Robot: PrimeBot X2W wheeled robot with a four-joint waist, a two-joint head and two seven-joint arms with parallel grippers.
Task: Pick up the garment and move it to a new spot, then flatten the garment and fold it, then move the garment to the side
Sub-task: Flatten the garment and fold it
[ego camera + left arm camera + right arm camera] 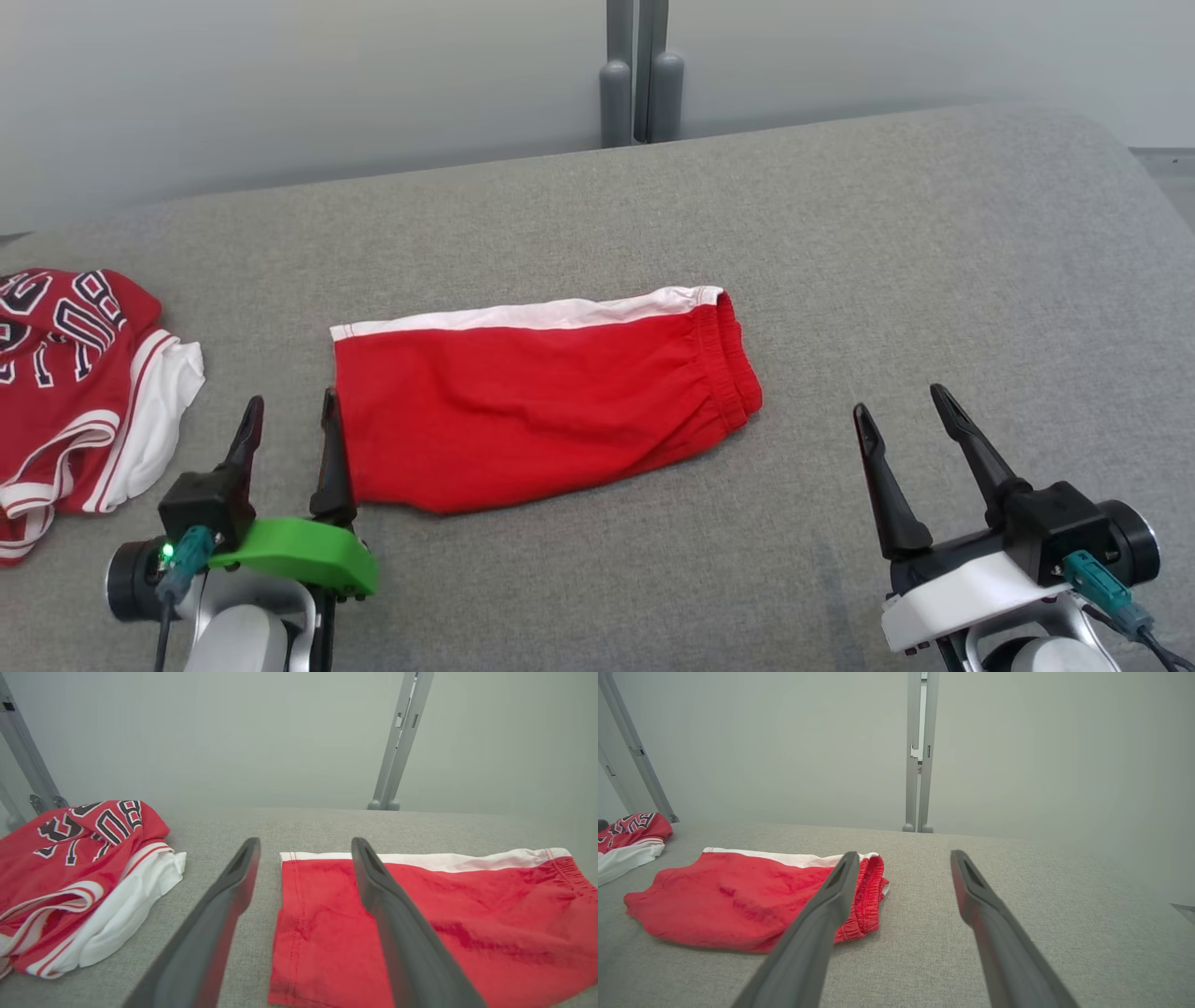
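Note:
The garment [532, 401] is a pair of red shorts with a white side stripe, folded flat in the middle of the grey surface, waistband to the right. My left gripper [289, 411] stands open at its left hem, one finger at the hem's edge, nothing held. From the left wrist, the shorts [420, 924] lie under and right of the spread fingers [233, 891]. My right gripper [901, 406] is open, off the waistband's right and apart from it. The right wrist view has the shorts [747, 896] to the left of its open fingers [971, 891].
A crumpled red and white jersey [75, 392] with dark lettering lies at the left edge of the grey padded surface [934, 261]. Grey metal posts [639, 75] stand behind the far edge, before a pale wall. The surface's right corner rounds off.

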